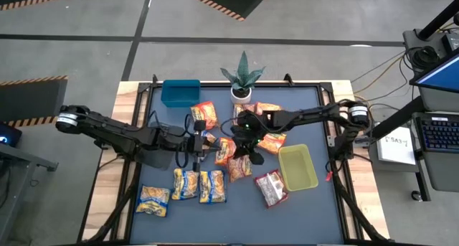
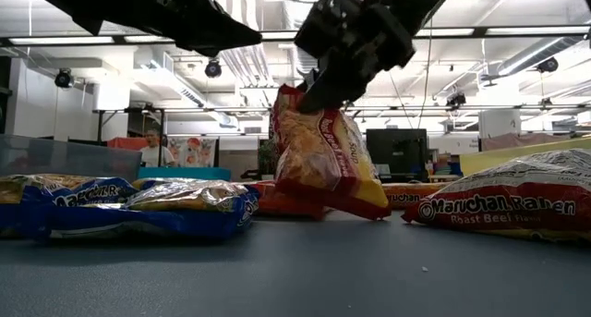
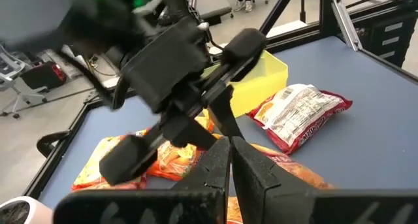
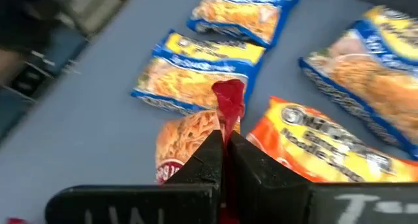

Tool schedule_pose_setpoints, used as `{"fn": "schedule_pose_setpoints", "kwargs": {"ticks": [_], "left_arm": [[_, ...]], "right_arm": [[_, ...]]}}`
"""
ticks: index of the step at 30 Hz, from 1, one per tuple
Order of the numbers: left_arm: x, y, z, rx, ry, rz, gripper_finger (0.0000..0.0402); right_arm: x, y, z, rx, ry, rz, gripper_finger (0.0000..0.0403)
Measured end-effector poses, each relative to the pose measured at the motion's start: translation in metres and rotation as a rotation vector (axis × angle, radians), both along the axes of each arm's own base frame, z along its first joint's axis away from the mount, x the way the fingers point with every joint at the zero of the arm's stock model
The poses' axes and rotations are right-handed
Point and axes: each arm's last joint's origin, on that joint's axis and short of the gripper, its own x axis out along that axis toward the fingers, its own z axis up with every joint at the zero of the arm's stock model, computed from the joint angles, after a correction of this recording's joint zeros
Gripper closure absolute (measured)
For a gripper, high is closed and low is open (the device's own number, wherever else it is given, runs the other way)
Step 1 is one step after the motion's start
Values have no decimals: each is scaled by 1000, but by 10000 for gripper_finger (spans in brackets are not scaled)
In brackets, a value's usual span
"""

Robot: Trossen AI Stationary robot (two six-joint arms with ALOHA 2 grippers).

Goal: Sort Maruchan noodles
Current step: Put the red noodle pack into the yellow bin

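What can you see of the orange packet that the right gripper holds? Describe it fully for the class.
The orange packet is crinkly plastic printed with noodles, with a red sealed edge. The right gripper is shut on that top edge, so it hangs tilted near the table's middle. In the low view its lower corner seems to touch the table, though that is hard to tell. Other packets lie around it.

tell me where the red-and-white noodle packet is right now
In the high view the red-and-white packet lies flat right of centre, beside the yellow-green bin, on the side toward the blue-and-yellow packets.
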Motion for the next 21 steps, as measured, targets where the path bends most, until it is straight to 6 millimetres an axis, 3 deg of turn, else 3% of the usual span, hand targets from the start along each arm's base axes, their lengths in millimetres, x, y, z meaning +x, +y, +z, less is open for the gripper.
{"fn": "schedule_pose_setpoints", "kwargs": {"ticks": [4, 10, 17, 21], "left_arm": [[0, 0, 0, 0, -2, 0, 402], [0, 0, -1, -13, 9, 4, 402], [5, -1, -18, -98, 109, 34, 402], [8, -1, -34, -145, 208, 61, 402]], "right_arm": [[-6, 20, 13, -124, -42, -30, 395], [-13, 35, 33, -101, -73, -46, 395], [-14, 56, 29, -120, -29, -78, 395], [-17, 58, 26, -165, 32, -171, 395]]}}
